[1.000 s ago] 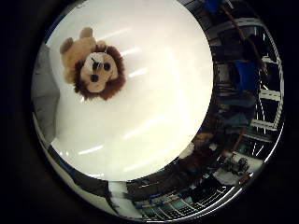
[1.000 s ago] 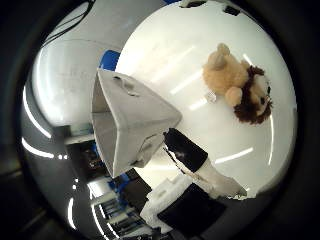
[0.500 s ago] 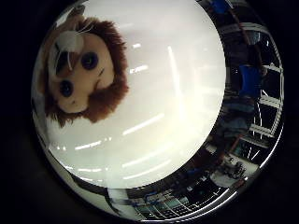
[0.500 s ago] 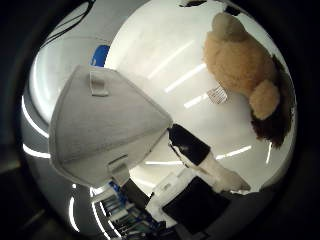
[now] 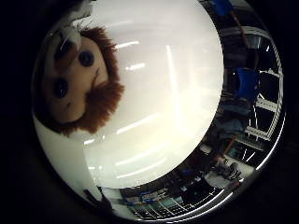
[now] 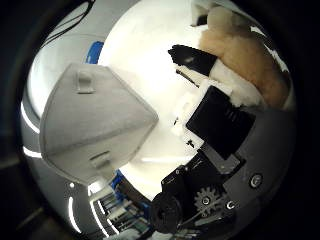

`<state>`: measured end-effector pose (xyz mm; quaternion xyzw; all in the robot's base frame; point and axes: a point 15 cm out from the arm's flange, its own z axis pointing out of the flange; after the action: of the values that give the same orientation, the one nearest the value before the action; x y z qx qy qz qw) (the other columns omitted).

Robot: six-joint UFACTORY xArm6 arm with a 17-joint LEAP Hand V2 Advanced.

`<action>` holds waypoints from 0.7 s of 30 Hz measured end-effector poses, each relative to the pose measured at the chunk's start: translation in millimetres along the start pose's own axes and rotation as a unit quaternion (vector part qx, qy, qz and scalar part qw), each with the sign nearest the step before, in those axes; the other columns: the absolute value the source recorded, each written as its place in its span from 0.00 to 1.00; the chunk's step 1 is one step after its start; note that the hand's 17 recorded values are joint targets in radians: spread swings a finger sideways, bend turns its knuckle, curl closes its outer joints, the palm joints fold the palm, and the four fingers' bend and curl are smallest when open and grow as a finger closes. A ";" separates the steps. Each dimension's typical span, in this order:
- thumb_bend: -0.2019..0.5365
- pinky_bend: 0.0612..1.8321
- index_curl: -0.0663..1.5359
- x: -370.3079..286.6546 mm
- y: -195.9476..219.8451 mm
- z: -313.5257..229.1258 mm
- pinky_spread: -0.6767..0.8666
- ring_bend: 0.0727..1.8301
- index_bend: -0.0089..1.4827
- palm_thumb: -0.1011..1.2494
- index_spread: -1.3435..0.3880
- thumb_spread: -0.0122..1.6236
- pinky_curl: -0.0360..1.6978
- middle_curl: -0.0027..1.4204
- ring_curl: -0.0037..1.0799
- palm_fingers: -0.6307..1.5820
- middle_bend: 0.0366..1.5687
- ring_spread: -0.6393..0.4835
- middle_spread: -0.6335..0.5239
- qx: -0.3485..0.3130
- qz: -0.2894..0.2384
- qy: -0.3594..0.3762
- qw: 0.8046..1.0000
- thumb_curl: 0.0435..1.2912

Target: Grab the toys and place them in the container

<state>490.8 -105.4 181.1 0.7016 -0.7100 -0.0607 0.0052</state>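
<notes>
1. My hand (image 6: 210, 150) is sitting right over the plush lion (image 5: 77, 88), which is lying on the white tabletop (image 5: 159, 121) and filling a big chunk of the little-finger-side view, so it's close to my palm.
2. My fingers (image 6: 192, 57) are reaching down against the lion's tan body, but honestly I can't tell if they're curling round it or just touching.
3. Risk I'm seeing: soft fur squishing and sliding out, or me only nudging it across that slick top.
4. The grey container (image 6: 92, 127) is standing nearby on the tabletop, so I'm guessing a clumsy swing could be knocking it too.
</notes>
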 end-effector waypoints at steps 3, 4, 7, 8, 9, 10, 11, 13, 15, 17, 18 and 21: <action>0.27 0.73 0.46 -3.4 16.9 -23.2 0.26 0.71 0.67 0.81 0.59 0.66 0.36 0.52 0.56 0.82 0.76 0.36 0.38 -0.009 0.000 -0.004 1.000 0.35; 0.27 0.74 0.47 -2.8 19.8 -31.4 0.27 0.72 0.70 0.82 0.60 0.66 0.37 0.53 0.57 0.81 0.78 0.36 0.39 -0.006 0.001 -0.003 1.000 0.36; 0.26 0.76 0.50 -4.7 34.6 -63.0 0.29 0.73 0.73 0.84 0.62 0.66 0.40 0.54 0.60 0.79 0.81 0.36 0.40 0.004 0.003 -0.002 1.000 0.39; 0.26 0.76 0.51 -6.1 41.0 -71.6 0.30 0.74 0.73 0.84 0.62 0.67 0.41 0.54 0.61 0.79 0.82 0.36 0.40 0.003 0.002 -0.003 1.000 0.40; 0.26 0.75 0.51 -7.9 48.2 -80.4 0.30 0.74 0.74 0.84 0.63 0.67 0.42 0.54 0.62 0.78 0.82 0.36 0.41 0.002 0.002 -0.003 1.000 0.40; 0.26 0.75 0.51 -10.4 55.7 -89.6 0.30 0.74 0.74 0.85 0.63 0.67 0.42 0.54 0.62 0.78 0.82 0.36 0.41 0.001 0.001 -0.003 1.000 0.41; 0.26 0.75 0.52 -13.1 63.4 -100.9 0.31 0.74 0.74 0.85 0.63 0.67 0.43 0.54 0.63 0.78 0.83 0.36 0.41 0.002 0.000 -0.003 1.000 0.41; 0.26 0.74 0.52 -18.4 78.2 -126.1 0.31 0.74 0.74 0.84 0.63 0.68 0.44 0.54 0.64 0.78 0.84 0.36 0.41 0.013 -0.002 0.000 1.000 0.42; 0.26 0.74 0.53 -24.0 89.8 -151.0 0.31 0.74 0.74 0.84 0.63 0.68 0.45 0.54 0.65 0.78 0.84 0.36 0.42 0.030 -0.007 0.004 1.000 0.43; 0.26 0.73 0.53 -31.6 101.8 -175.2 0.31 0.74 0.74 0.84 0.63 0.68 0.46 0.54 0.66 0.78 0.84 0.36 0.42 0.044 -0.013 0.008 0.999 0.44; 0.26 0.73 0.53 -36.2 106.3 -185.8 0.31 0.73 0.73 0.84 0.63 0.69 0.47 0.53 0.66 0.78 0.84 0.36 0.42 0.049 -0.018 0.009 0.999 0.44; 0.26 0.72 0.54 -53.3 120.4 -218.0 0.31 0.73 0.73 0.84 0.63 0.69 0.49 0.53 0.67 0.78 0.85 0.36 0.42 0.064 -0.035 0.013 0.997 0.45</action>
<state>391.9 -68.5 412.9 0.7253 -0.6876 -0.0062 -0.0326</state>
